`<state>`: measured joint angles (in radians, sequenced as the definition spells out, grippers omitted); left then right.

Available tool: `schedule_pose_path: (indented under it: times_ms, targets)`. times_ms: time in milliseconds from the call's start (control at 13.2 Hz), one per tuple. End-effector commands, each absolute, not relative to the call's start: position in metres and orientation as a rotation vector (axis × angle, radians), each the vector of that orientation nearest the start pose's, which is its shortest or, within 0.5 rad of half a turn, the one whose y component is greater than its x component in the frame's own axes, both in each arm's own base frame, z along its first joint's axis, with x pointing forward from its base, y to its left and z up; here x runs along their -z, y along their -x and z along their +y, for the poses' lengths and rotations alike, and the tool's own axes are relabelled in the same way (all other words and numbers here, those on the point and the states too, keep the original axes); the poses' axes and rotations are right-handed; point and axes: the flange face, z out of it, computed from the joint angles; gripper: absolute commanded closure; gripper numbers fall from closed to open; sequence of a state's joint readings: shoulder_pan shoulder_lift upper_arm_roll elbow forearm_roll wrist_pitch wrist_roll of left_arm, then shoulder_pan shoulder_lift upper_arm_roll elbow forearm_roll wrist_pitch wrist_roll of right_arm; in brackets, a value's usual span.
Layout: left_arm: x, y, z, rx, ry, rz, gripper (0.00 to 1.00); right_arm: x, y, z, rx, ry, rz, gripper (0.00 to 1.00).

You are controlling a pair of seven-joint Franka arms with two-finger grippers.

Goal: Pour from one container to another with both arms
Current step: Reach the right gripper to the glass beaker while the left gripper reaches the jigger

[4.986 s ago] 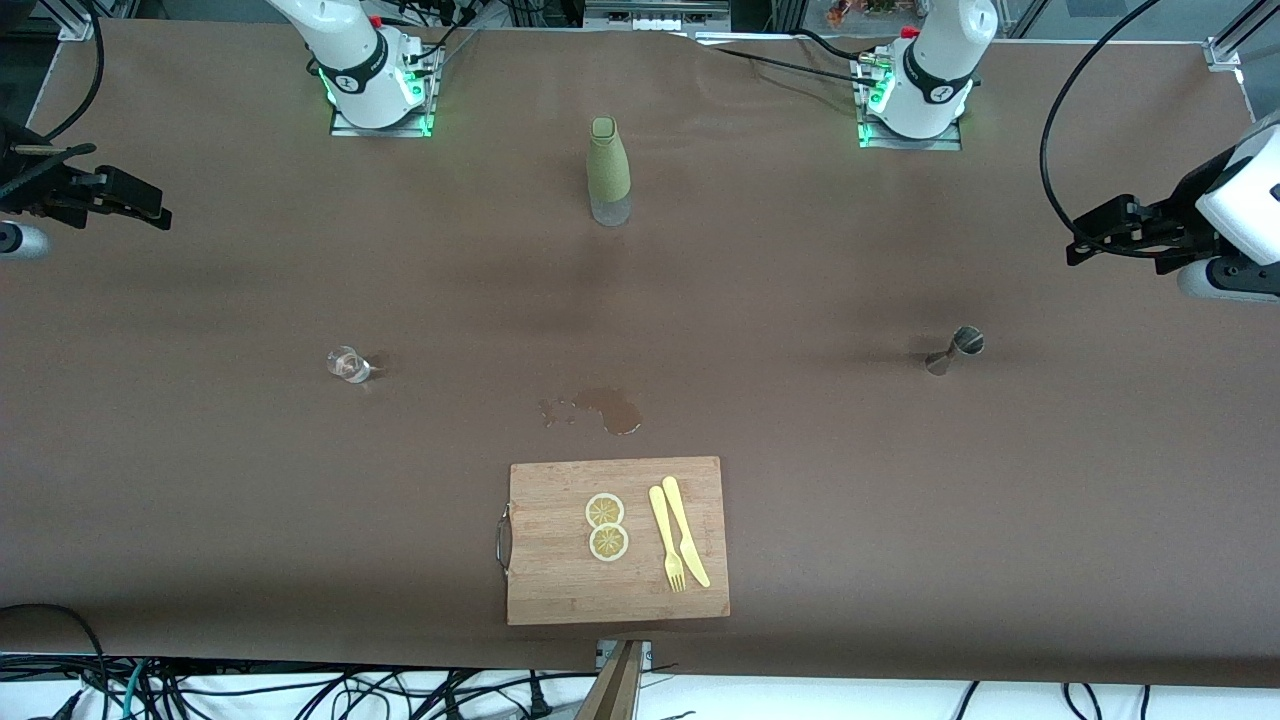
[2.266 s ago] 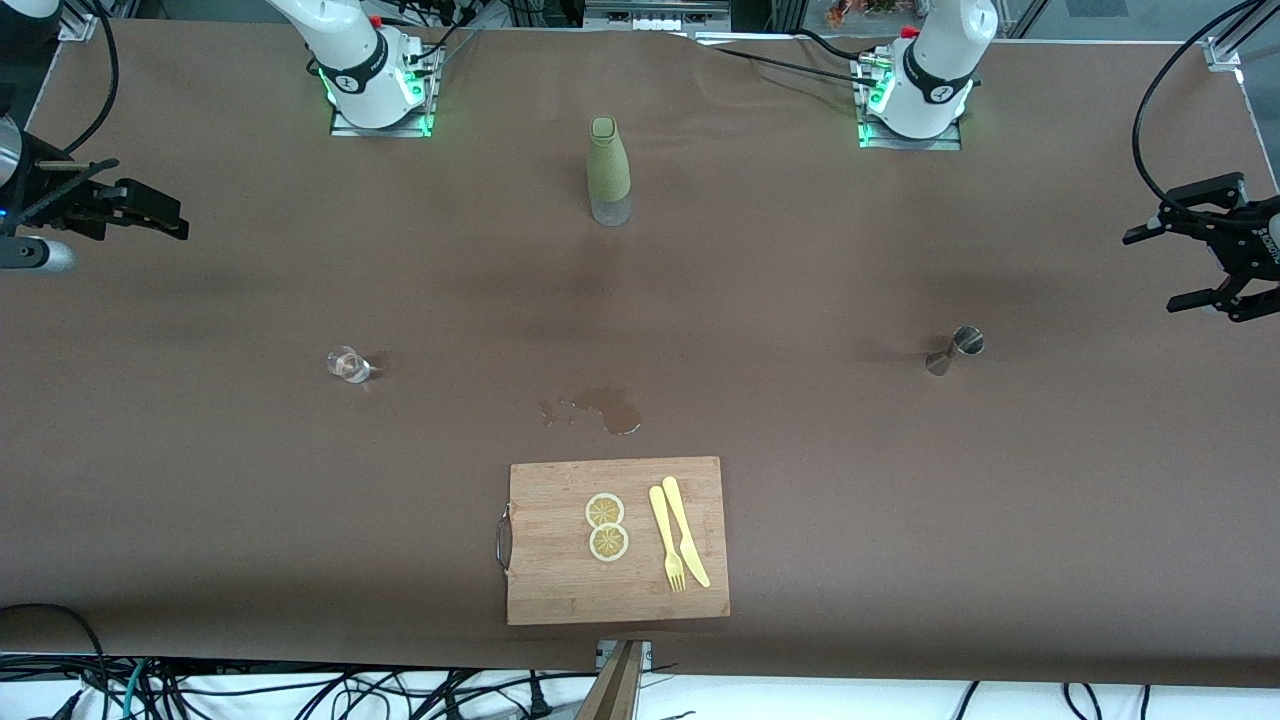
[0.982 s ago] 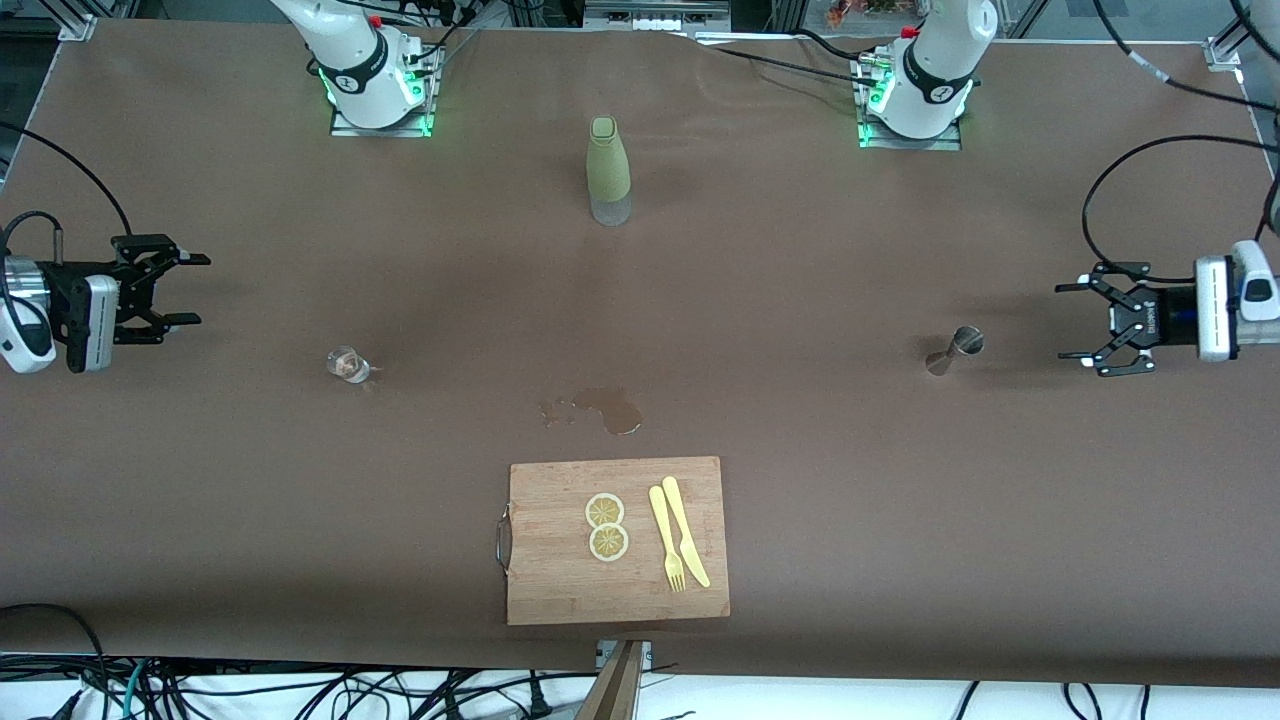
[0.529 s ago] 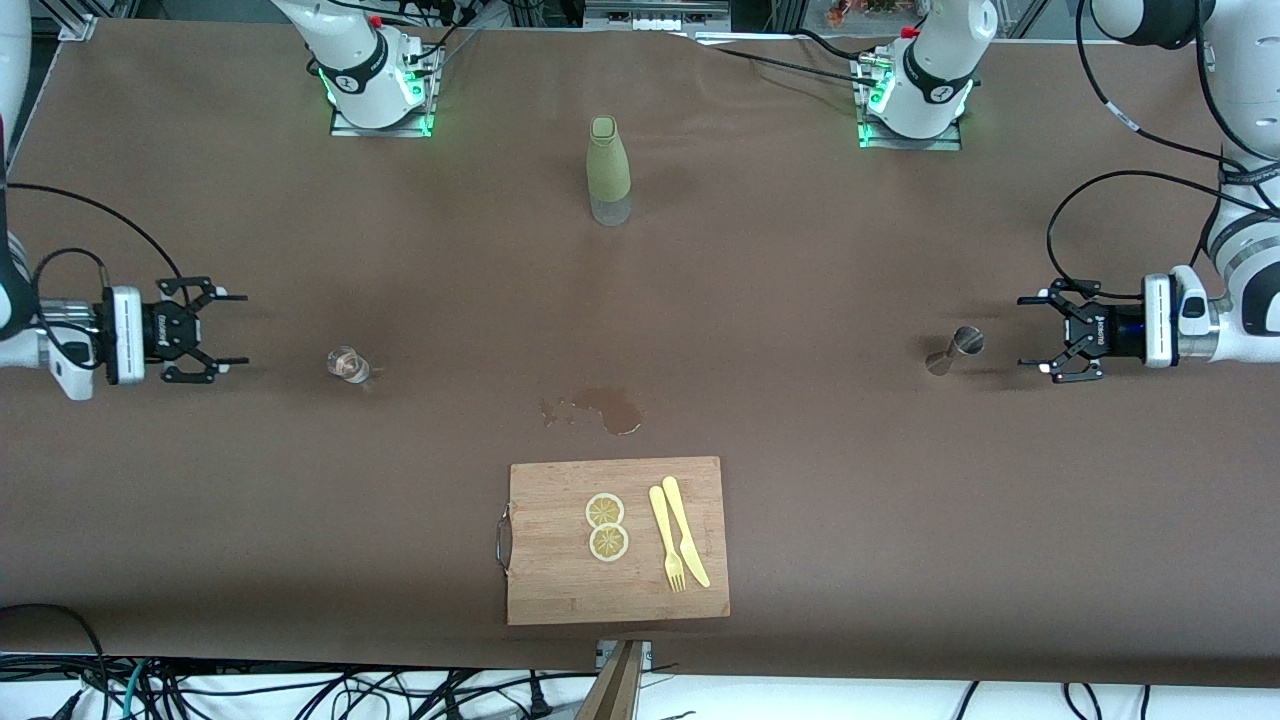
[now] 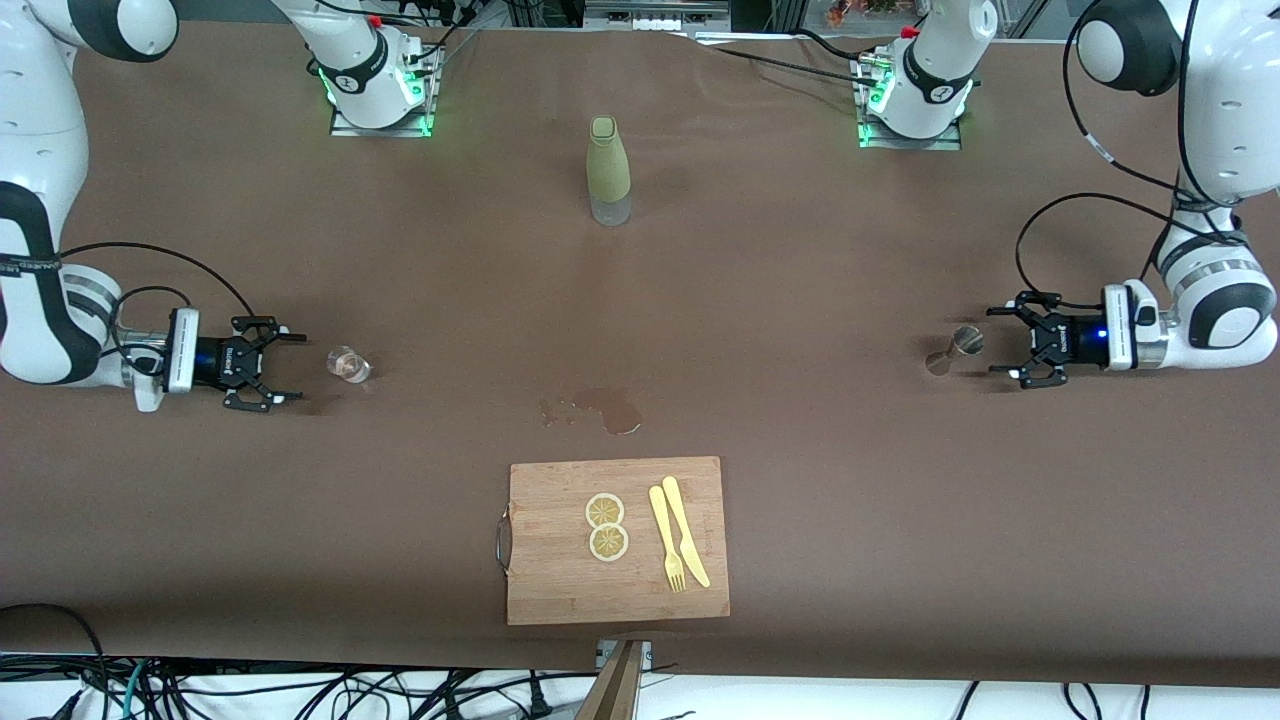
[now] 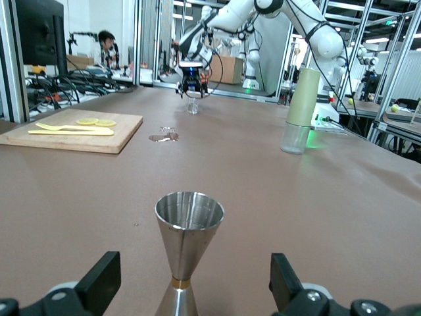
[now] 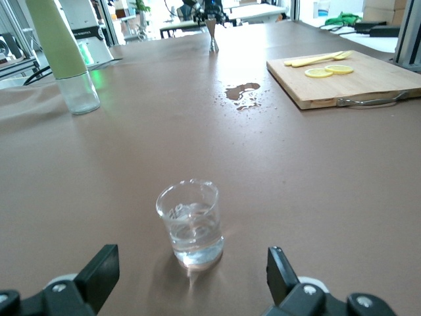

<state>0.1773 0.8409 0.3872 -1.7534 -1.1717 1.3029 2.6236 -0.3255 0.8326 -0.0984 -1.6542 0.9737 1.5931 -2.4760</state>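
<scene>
Facing the jigger [image 5: 957, 347], left gripper [image 5: 1002, 342] spread wide – just beside it, apparently not touching. Right gripper [image 5: 290, 368] likewise agape near the glass [image 5: 348, 364].

My table [image 5: 800, 300] wears a matt brown cloth, faintly creased. The small clear tumbler [image 7: 189, 224] looks like smooth glossy glass. The double-cone steel jigger [image 6: 188, 247] shows a brushed, mirror-like metal finish. The tall bottle [image 5: 608, 170] pairs a matt olive sleeve with a clear base. The pale wooden cutting board [image 5: 617, 540] shows visible grain and carries glossy yellow plastic cutlery [image 5: 678, 545].
</scene>
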Motion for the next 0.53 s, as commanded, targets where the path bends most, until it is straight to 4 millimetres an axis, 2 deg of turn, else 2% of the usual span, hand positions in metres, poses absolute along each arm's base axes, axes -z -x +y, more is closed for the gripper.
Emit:
schedule_pose_path:
  times_ms: [0,227,453]
  targets:
    - [-0.085,-0.523,0.178,-1.083,-1.351,-1.349,0.00,-0.105,-0.573,-0.155,0.896,1.436,-1.455,0.00]
    - [-0.077,-0.525,0.166,-1.088,-1.323,-1.348,0.00,-0.091,-0.573,-0.144,0.934,1.409,-1.446,0.00]
    - [-0.056,-0.521,0.152,-1.091,-1.306,-1.302,0.00,-0.083,-0.575,-0.128,0.955,1.388,-1.440,0.00]
